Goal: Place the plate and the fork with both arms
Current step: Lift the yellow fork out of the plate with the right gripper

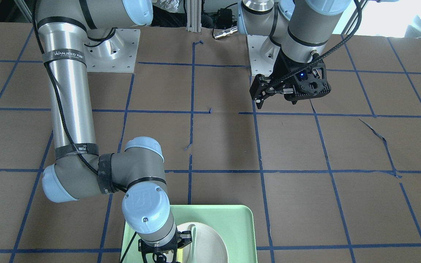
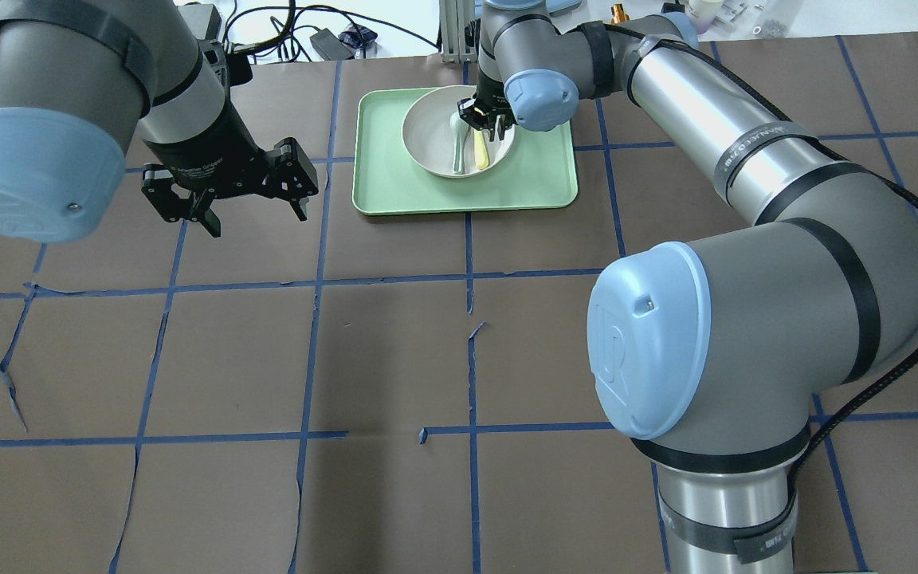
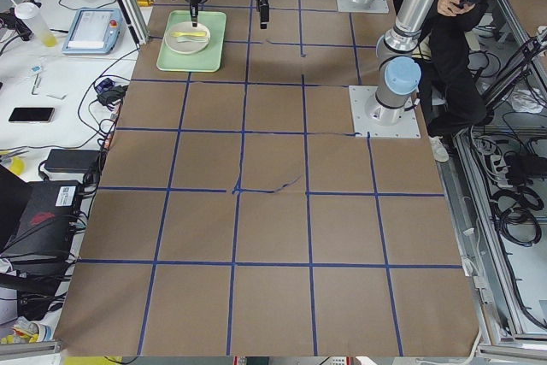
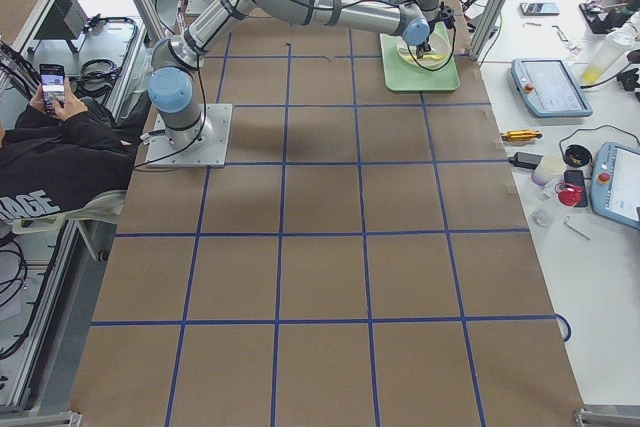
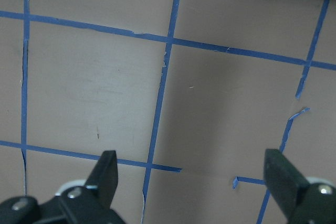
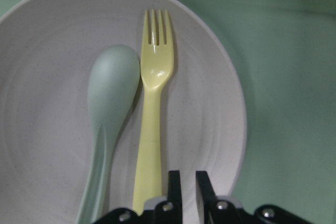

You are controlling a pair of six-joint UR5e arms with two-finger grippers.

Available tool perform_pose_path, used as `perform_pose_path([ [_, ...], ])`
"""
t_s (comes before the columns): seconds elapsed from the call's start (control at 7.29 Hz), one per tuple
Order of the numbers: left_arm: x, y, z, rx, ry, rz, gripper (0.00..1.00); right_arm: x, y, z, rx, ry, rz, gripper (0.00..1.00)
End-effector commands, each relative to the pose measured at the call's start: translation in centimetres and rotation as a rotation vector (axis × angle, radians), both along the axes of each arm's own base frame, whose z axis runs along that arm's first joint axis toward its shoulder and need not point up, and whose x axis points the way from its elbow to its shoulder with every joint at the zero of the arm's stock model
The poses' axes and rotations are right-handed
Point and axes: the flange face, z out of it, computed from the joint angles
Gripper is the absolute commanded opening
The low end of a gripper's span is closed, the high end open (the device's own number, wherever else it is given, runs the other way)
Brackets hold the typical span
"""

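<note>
With the fingers of our right gripper [image 6: 187, 192] pinched nearly together on nothing, the fork [image 6: 152, 108] just beside them next to the spoon [image 6: 110, 93] in the plate [image 6: 47, 35] on the tray [image 6: 283, 77], and our left gripper [image 5: 194, 182] spread wide over the table [image 5: 94, 87], we judge neither piece lifted yet, all placing ahead.

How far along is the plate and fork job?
Nothing looks placed yet. The fork lies beside the spoon in the plate, on the tray. The right claw is nearly shut beside the fork's handle, gripping nothing; the left claw hangs open over the table. Lifting and placing both remain.
</note>
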Motion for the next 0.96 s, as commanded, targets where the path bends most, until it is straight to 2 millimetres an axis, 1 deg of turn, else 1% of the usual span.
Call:
perform_pose_path([
  [0.0,0.0,0.0,0.0,0.001,0.000,0.000,1.00,0.2,-0.1,-0.6,0.001,-0.023,-0.001,0.24],
  [0.14,0.0,0.0,0.0,0.001,0.000,0.000,1.00,0.7,-0.3,-1.9,0.002,-0.060,-0.003,0.24],
  [0.41,0.0,0.0,-0.1,0.002,0.000,0.000,1.00,0.7,-0.3,-1.9,0.002,-0.059,-0.003,0.33],
  [0.55,0.0,0.0,-0.2,0.004,0.000,0.000,1.00,0.7,-0.3,-1.9,0.002,-0.062,-0.004,0.47],
  [0.82,0.0,0.0,-0.1,0.002,0.000,0.000,1.00,0.8,-0.3,-1.9,0.004,-0.069,-0.003,0.53],
])
